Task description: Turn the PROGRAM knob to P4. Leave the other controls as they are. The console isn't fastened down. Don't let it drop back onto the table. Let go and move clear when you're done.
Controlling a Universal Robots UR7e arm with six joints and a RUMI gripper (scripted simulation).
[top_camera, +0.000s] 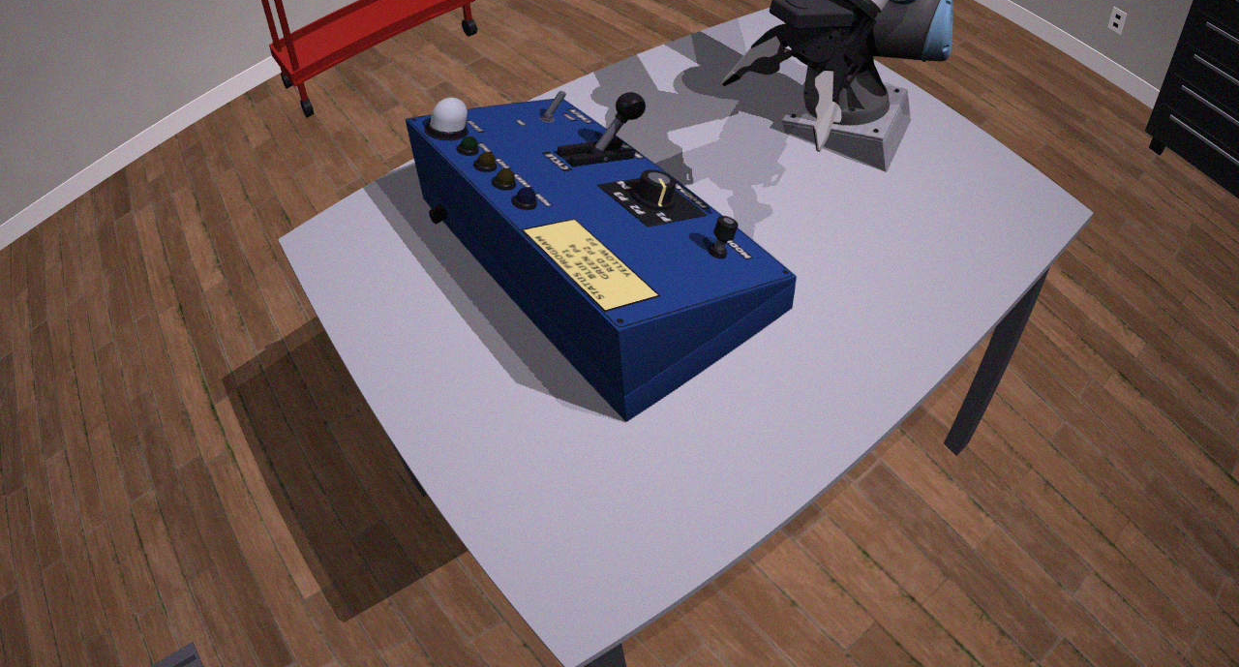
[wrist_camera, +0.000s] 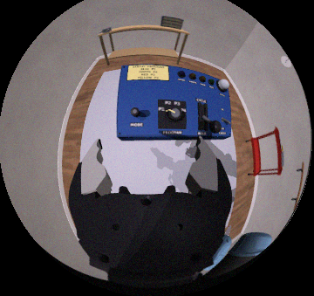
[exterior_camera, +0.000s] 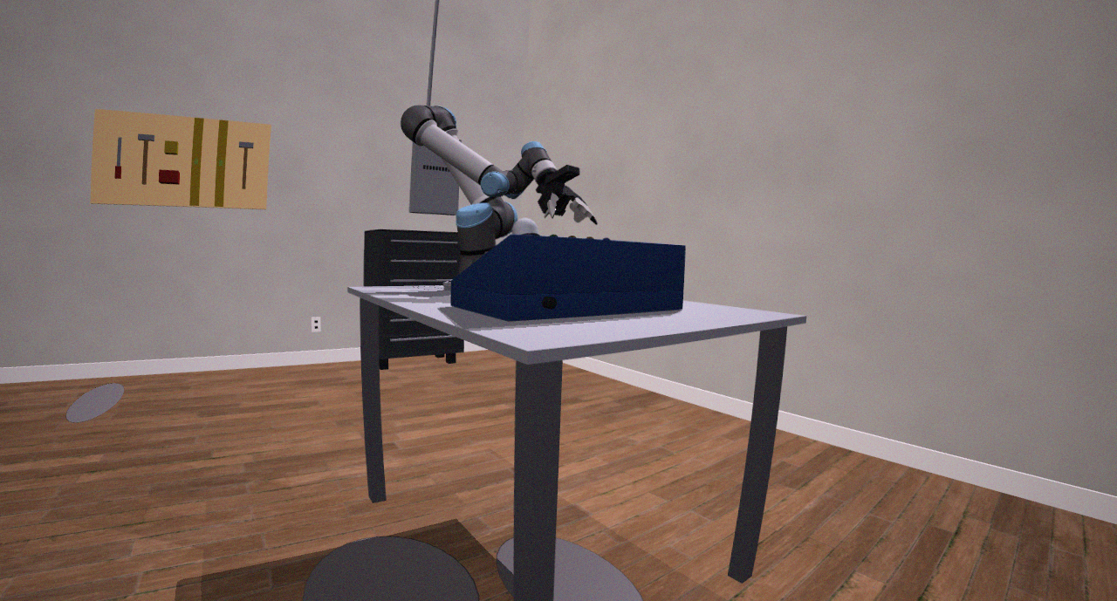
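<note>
Blue console: four lamps, one PROGRAM knob.

Red cart, black drawer cabinet, wall tool board.

Approach to knob: open from above, lever close by.
Gripper hangs w/ jaws spread, off the console, over table betw. base & console's near edge. PROGRAM knob is bare on top; tall black-ball lever stands just beside it, small MODE knob on other side w/ a wider gap.
</note>
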